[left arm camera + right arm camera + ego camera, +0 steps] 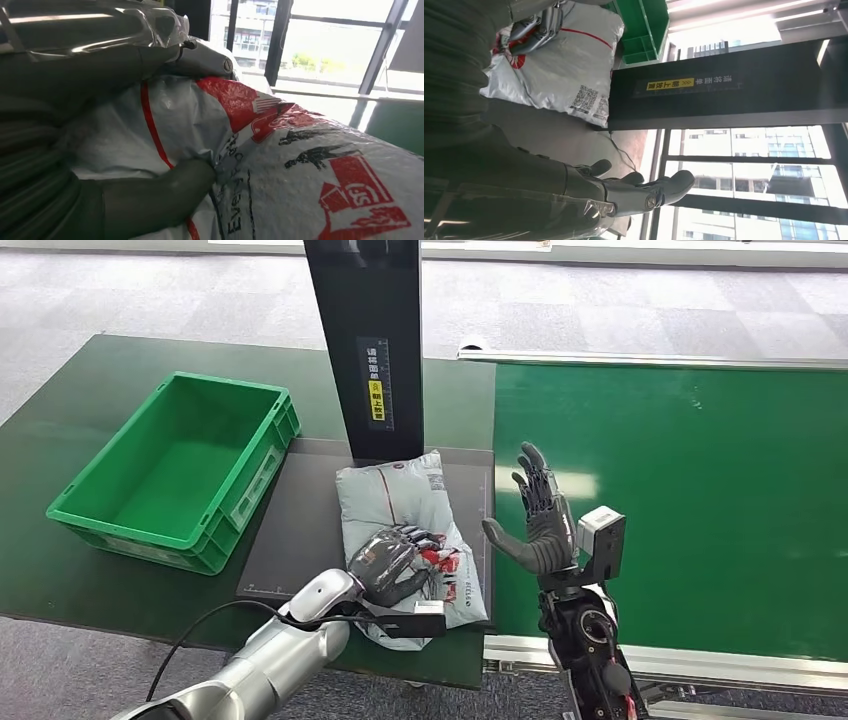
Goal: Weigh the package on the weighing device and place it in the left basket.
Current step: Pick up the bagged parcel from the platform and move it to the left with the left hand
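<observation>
A white plastic-wrapped package (400,505) with red and black print lies on the dark weighing plate (300,530), in front of the black column (365,340). My left hand (392,565) lies over the package's near end and grips it. In the left wrist view the thumb (150,200) digs into the wrapping of the package (310,165) while the fingers (200,57) curl over its top. My right hand (540,515) is raised just right of the plate, fingers spread and empty. The right wrist view shows that hand (624,192) apart from the package (559,70).
An empty green basket (255,485) stands on the dark green table left of the plate. A green conveyor belt (680,500) with metal rails runs along the right. The scale's tall column rises behind the package.
</observation>
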